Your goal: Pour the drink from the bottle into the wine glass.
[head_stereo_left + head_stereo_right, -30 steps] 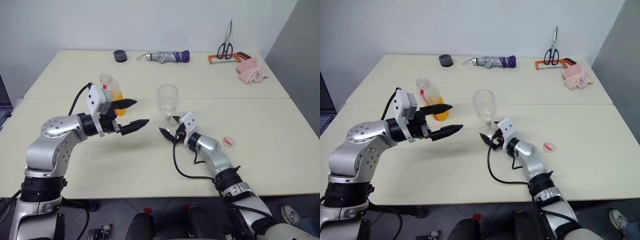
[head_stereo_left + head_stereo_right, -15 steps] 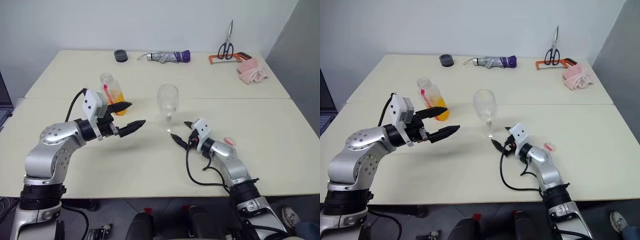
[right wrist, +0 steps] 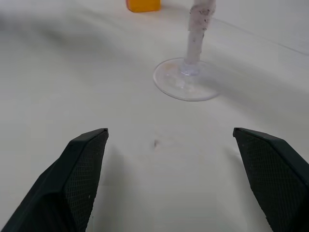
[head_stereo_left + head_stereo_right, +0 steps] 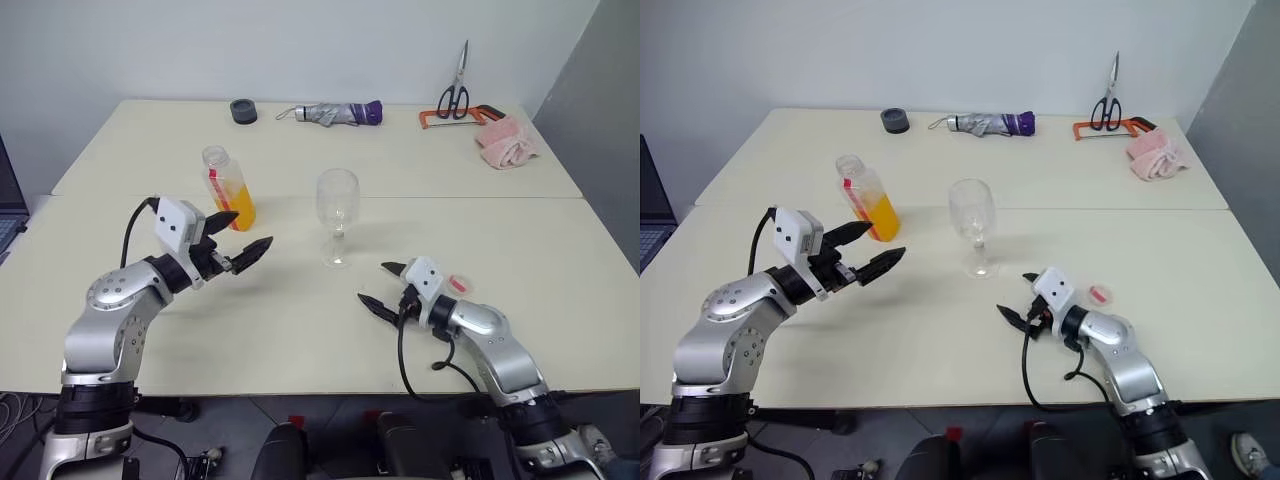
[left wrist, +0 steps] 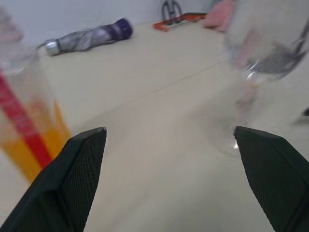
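The bottle [image 4: 228,185] stands upright at the table's middle left, uncapped, with a red stripe label and the orange drink [image 4: 240,208] in its lower half. The wine glass [image 4: 337,215] stands upright and empty at the table's centre. My left gripper [image 4: 250,228] hovers open just in front of the bottle, pointing toward the glass; its wrist view has the bottle [image 5: 24,130] beside one finger and the blurred glass [image 5: 251,72] beyond the other. My right gripper [image 4: 372,282] is open and low over the table, in front and to the right of the glass, with the foot [image 3: 186,79] ahead of it.
A small red cap [image 4: 458,283] lies on the table beside the right wrist. Along the far edge are a dark tape roll [image 4: 241,110], a folded umbrella [image 4: 330,113], scissors [image 4: 452,90], an orange-handled tool [image 4: 460,118] and a pink cloth [image 4: 505,140].
My right gripper has drawn back from the glass's stem toward the near right. My left gripper has sunk and shifted left, nearer the table. Both stay open.
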Controlling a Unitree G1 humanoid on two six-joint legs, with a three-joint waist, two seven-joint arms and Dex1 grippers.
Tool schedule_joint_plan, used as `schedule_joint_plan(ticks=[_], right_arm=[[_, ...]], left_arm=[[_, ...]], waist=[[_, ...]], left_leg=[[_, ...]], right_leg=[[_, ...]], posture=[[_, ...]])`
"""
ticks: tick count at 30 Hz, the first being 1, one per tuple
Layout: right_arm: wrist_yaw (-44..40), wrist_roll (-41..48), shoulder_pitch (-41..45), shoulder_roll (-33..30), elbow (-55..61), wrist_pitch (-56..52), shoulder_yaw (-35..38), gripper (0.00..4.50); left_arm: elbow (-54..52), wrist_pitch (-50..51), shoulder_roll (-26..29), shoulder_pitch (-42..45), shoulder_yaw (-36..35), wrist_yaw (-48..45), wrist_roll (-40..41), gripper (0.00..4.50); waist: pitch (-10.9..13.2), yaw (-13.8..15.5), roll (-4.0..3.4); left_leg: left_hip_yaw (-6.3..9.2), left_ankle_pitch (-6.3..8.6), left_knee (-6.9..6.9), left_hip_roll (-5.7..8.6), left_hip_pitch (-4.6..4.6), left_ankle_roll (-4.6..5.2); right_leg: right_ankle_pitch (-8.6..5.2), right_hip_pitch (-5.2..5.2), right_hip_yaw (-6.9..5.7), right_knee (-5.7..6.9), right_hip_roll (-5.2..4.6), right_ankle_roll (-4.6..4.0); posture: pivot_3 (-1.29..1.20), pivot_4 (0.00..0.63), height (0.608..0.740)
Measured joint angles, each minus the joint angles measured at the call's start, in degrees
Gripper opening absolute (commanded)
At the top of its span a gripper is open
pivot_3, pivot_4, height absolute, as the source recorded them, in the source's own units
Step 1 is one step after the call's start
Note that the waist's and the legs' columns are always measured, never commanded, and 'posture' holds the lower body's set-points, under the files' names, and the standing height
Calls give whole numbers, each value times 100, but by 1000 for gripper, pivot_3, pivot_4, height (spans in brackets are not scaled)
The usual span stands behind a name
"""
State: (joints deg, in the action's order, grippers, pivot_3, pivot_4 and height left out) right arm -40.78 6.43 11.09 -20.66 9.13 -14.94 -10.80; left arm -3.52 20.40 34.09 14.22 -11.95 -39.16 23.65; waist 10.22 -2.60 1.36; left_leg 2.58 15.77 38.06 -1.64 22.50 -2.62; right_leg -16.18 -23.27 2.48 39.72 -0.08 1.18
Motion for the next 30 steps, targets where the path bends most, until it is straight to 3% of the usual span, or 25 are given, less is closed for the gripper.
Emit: schedule_joint_plan(ticks=[5, 9, 16, 30], right_arm=[[-37, 146, -148, -141, 660, -322, -43, 4421], [-34, 193, -157, -158, 1000, -551, -89, 4421], [-185, 657, -148, -296, 1556, -958, -122, 4421], [-140, 720, -147, -448, 1654, -1063, -181, 4421]], left_arm=[[466, -368, -249, 22, -13, 644, -450, 4500], [1208, -581, -349, 514, -155, 1118, -689, 4500], [2101, -764, -291, 1244, -25, 789, -833, 4500], [3597, -1372, -242, 2274, 137, 459, -1121, 4500]], waist=[[0, 45, 2], [1, 85, 4], [0, 87, 4], [0, 86, 5]], left_leg=[[8, 0, 1, 1, 1, 0], [14, 0, 2, 4, 4, 0], [15, -1, 2, 4, 11, -1], [11, -1, 5, 7, 17, -2]], right_leg=[[0, 2, -7, -1, 0, 0], [0, 3, -15, -1, 0, 0], [0, 3, -21, -10, 0, 0], [1, 3, -28, -11, 1, 0]], posture=[[0, 150, 740], [0, 150, 740], [0, 150, 740], [0, 150, 740]])
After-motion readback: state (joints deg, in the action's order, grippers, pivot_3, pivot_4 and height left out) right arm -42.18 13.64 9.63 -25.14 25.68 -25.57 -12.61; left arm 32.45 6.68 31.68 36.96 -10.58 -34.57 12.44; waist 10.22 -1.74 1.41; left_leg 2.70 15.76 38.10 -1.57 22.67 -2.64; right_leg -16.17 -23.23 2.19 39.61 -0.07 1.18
